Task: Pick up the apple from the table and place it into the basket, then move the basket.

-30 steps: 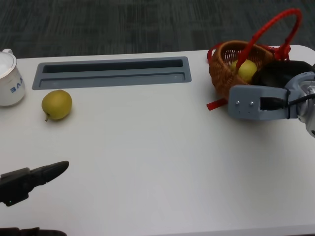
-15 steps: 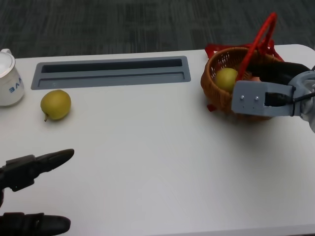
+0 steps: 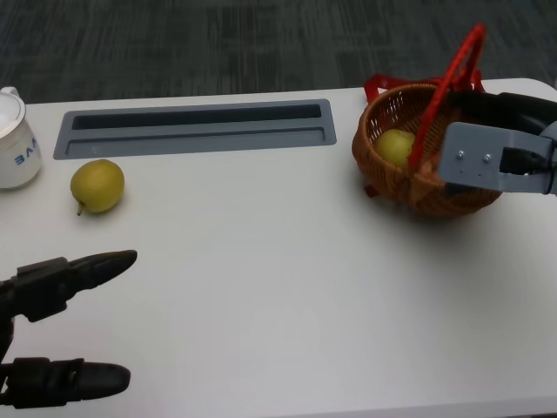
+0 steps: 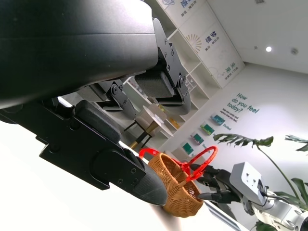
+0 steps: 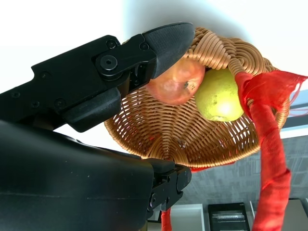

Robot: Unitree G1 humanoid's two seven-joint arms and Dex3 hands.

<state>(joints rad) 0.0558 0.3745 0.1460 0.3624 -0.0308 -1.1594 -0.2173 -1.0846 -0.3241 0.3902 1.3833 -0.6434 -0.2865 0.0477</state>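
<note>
The wicker basket (image 3: 409, 178) with a red handle (image 3: 448, 87) stands at the table's far right. In it lie a red apple (image 5: 175, 84) and a yellow-green fruit (image 3: 394, 145), side by side in the right wrist view. My right hand (image 3: 500, 117) is open around the basket's right rim, one finger (image 5: 166, 41) over the rim by the apple and another above the back rim. My left hand (image 3: 65, 283) hovers over the near left of the table with its fingers apart and nothing in them. The left wrist view shows the basket (image 4: 175, 190) far off past my fingers (image 4: 120, 168).
A yellow-green pear (image 3: 97, 185) lies on the white table (image 3: 261, 261) at the left. Behind it a white mug (image 3: 13, 144) stands at the left edge. A grey recessed tray (image 3: 196, 129) runs along the back.
The basket has slid toward me and a little left, and its handle has swung more upright. My right hand rose at its right side and opened wider. My left hand rose further into view.
</note>
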